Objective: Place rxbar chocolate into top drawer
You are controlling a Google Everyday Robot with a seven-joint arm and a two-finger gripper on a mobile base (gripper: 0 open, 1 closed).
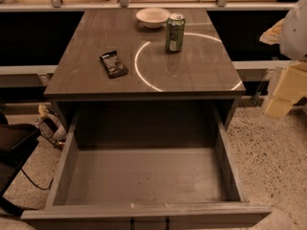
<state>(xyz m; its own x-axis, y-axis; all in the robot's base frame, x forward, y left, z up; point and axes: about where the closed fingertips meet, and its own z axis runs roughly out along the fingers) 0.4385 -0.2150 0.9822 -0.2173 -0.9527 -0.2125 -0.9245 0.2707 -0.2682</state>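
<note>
The rxbar chocolate (113,63) is a small flat black wrapper with white lettering. It lies on the left part of the cabinet top, slightly angled. The top drawer (144,176) is pulled out wide open below the cabinet top, and its flat bottom is bare. My gripper (283,92) is at the far right edge of the view, pale yellow under the white arm. It is off the cabinet's right side, level with the cabinet top's front edge, far from the bar and holding nothing that I can see.
A green soda can (175,32) stands upright at the back centre-right of the cabinet top (192,75). A white bowl (152,17) sits behind it, to the left. A dark chair (14,152) and cables are on the floor at left. A shelf rail runs behind.
</note>
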